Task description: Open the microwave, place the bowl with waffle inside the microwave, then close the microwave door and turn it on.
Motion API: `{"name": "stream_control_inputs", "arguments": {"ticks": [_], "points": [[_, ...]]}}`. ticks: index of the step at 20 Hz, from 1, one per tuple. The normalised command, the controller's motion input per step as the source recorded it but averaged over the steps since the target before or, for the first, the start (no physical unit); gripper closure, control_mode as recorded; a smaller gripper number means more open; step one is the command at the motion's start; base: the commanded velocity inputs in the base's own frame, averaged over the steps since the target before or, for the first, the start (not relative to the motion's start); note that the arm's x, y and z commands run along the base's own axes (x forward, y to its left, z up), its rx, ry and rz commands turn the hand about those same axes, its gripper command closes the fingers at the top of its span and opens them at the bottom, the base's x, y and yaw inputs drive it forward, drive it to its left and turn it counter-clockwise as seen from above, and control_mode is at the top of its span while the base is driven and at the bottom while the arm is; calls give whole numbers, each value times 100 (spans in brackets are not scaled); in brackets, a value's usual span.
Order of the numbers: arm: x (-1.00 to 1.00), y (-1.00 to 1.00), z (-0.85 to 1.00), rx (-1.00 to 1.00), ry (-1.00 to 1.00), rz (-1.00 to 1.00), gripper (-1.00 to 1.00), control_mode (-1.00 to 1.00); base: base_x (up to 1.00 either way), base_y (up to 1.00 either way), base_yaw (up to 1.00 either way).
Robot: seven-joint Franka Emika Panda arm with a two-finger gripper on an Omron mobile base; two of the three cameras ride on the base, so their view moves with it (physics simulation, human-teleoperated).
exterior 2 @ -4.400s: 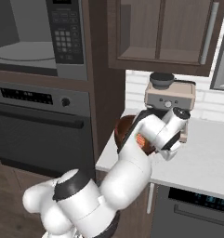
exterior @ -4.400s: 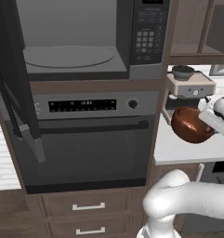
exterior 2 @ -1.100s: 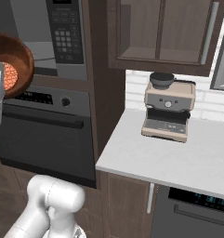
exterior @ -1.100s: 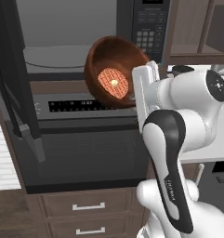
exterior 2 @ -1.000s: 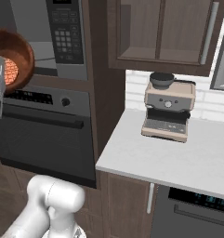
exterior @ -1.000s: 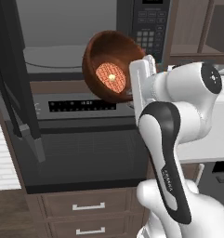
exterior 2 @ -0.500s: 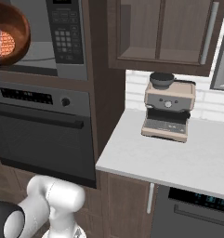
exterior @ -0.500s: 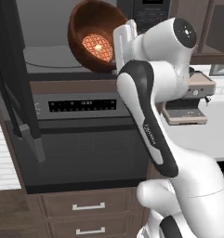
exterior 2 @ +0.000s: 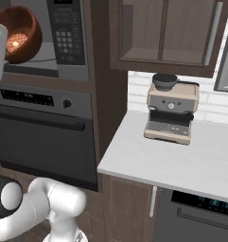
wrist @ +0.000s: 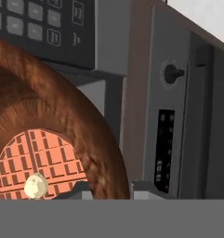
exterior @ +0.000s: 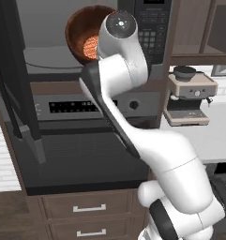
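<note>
I have the bowl up at the microwave opening, held in the air at the mouth of the pale cavity, toward its right side near the keypad. It is tipped well over, so its glossy inside faces out toward the base cameras rather than up. The waffle sits inside it, low against the inner wall — a small orange gridded disc, with a pale round blob on it in the hand view.

The claw is in front of the bowl from where I look; in the hand view the bowl's rim rises right at the bottom edge where the fingertips would be. I cannot tell how far the fingers are spread, though the bowl hangs from the hand with nothing else under it.

The microwave door stands swung open at the left, its edge toward me. Below the microwave is the oven with its bar handle. Off to the right, a coffee machine stands at the back of the table, against the wall.
</note>
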Motion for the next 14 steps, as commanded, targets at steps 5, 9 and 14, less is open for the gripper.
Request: {"name": "stream_control_inputs", "arguments": {"ticks": [5,9,14], "points": [[84,28,-7,-9,15,-12,100,-100,0,0,0],[82,20,0,-1,2,-9,100,-100,0,0,0],[84,21,0,0,2,-7,100,-100,0,0,0]]}}
